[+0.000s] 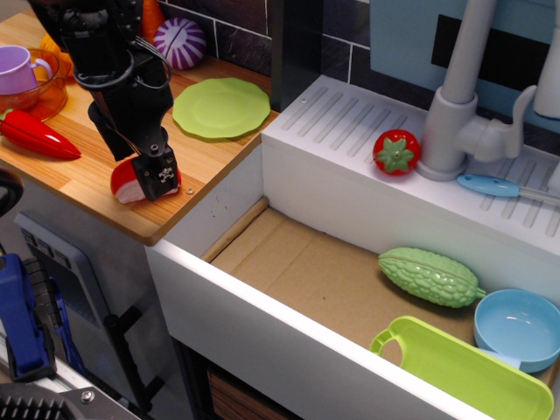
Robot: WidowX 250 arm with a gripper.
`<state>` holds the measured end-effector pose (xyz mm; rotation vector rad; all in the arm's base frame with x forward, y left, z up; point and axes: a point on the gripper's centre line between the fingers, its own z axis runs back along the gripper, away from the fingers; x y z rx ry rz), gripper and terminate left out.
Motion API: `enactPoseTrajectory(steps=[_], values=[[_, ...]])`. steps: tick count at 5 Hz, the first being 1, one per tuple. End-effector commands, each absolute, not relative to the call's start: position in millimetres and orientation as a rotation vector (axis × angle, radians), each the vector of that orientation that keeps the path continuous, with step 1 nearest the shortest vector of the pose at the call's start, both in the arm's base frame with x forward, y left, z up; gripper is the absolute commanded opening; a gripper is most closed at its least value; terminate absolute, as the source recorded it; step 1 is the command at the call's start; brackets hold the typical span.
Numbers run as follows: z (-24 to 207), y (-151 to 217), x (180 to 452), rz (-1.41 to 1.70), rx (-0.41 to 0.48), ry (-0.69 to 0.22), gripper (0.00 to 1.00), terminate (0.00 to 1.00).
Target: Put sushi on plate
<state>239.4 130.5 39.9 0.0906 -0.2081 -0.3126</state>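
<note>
The sushi [128, 180], a small red-topped piece with a white base, lies on the wooden counter [87, 188] near its front edge. My gripper [150, 174] is lowered right onto it. One dark finger [161, 172] covers the sushi's right half and the other finger shows behind the sushi, at its upper left. The frame does not show whether the fingers press on the sushi. The light-green plate [221, 107] lies flat and bare on the counter, behind and to the right of the gripper.
A red chili pepper [35, 136], an orange bowl holding a purple cup [22, 72] and a purple onion [182, 42] are on the counter's left and back. The sink [289, 262] on the right holds a green gourd, a lime tray and a blue bowl. A tomato [396, 151] sits by the faucet.
</note>
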Motion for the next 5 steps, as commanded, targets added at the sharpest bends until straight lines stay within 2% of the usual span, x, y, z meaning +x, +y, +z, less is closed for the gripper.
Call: enactPoseTrajectory(steps=[1, 3, 4, 5], values=[[43, 143, 257, -0.343, 0.134, -0.262, 1.00, 0.00], [25, 148, 258, -0.319, 0.069, -0.286, 1.00, 0.00], [21, 148, 257, -0.293, 0.056, -0.266, 1.00, 0.00], [19, 149, 249, -0.258, 0.045, -0.261, 0.00, 0.00]])
